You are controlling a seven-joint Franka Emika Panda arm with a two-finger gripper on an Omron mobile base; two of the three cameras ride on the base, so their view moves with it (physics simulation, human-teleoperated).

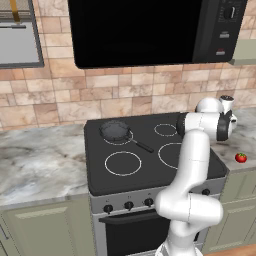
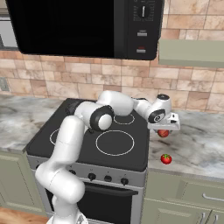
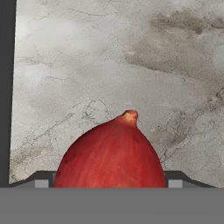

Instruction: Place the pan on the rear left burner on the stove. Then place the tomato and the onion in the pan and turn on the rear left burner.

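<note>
The onion (image 3: 111, 153), a reddish ball with a small pointed tip, lies on the marble counter (image 2: 197, 144) just right of the stove (image 2: 131, 157). My gripper (image 2: 164, 129) is lowered over the onion (image 2: 163, 133). Its dark fingertips (image 3: 43, 180) press against both of its sides with no gap showing. The tomato (image 2: 166, 159), red with a green cap, rests on the counter nearer the front edge, also seen at the right as the tomato (image 1: 241, 157). The pan (image 1: 116, 131) sits on the rear left burner (image 1: 119, 138), handle pointing toward the cooktop's middle.
A black microwave (image 1: 145, 30) hangs low over the stove. Black knobs (image 1: 128, 205) line the silver front panel. The arm (image 1: 192, 165) stretches across the right side of the cooktop. Tiled wall stands behind.
</note>
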